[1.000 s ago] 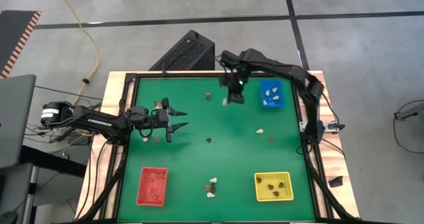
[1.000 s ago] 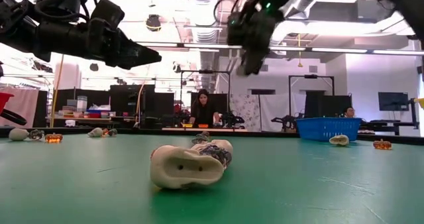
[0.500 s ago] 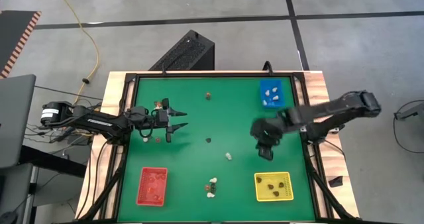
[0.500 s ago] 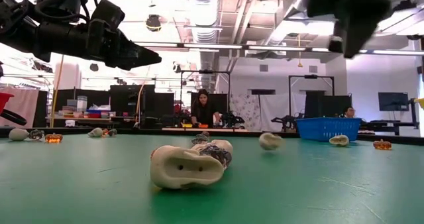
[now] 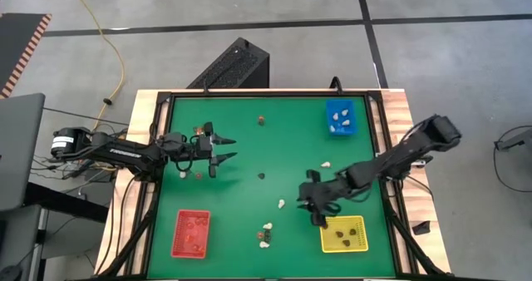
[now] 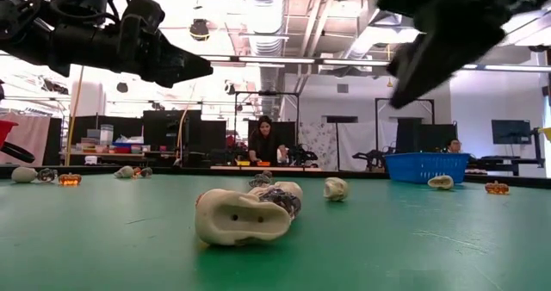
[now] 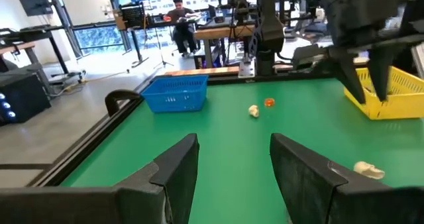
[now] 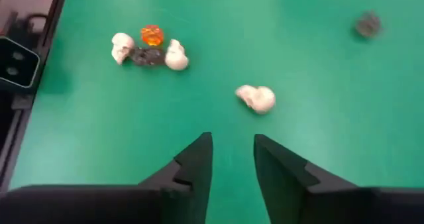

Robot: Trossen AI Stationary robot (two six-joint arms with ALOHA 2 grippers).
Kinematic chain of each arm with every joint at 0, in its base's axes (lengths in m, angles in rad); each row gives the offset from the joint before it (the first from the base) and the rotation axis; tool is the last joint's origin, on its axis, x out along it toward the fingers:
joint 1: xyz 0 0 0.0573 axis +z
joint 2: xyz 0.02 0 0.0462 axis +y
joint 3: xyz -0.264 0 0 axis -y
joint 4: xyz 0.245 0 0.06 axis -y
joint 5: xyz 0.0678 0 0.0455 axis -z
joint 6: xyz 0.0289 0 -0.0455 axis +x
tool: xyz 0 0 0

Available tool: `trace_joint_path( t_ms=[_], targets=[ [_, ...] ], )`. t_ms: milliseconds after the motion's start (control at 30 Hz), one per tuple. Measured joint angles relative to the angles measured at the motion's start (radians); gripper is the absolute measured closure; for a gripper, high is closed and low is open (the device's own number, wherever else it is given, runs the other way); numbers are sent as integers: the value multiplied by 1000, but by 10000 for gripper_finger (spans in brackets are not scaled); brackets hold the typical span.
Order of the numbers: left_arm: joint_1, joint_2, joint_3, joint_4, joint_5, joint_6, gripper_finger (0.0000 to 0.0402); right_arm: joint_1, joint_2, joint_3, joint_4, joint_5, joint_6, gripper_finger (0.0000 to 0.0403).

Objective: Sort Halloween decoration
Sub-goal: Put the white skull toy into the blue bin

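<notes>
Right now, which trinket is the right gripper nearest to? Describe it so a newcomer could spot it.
Start at the yellow tray in the green table's near right corner; the right gripper hovers open just off its left end. Ahead of it a lone whitish-cream trinket lies on bare felt. Two other cream pieces nearby sit in a cluster with an orange and a dark piece; another lies alone behind the gripper.

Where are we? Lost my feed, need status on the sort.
Right gripper open, empty, by yellow tray. Left gripper open, idle at left edge. White trinket loose ahead of the right fingers. Nothing blocking it.
</notes>
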Motion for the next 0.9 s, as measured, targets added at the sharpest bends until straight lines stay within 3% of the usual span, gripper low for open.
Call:
trace_joint_path(
  t_ms=[200, 400, 533, 900],
  targets=[
    [0, 0, 0, -18, 0, -1, 223, -32, 193, 231, -181, -41, -228, 200],
    [0, 0, 0, -32, 1, -2, 223, -89, 325, 415, -314, -206, -461, 184],
    [0, 0, 0, -32, 1, -1, 223, -132, 416, 473, -371, -290, -578, 184],
    [-1, 0, 0, -57, 2, 11, 223, -166, 513, 516, -418, -259, -697, 184]
  ],
)
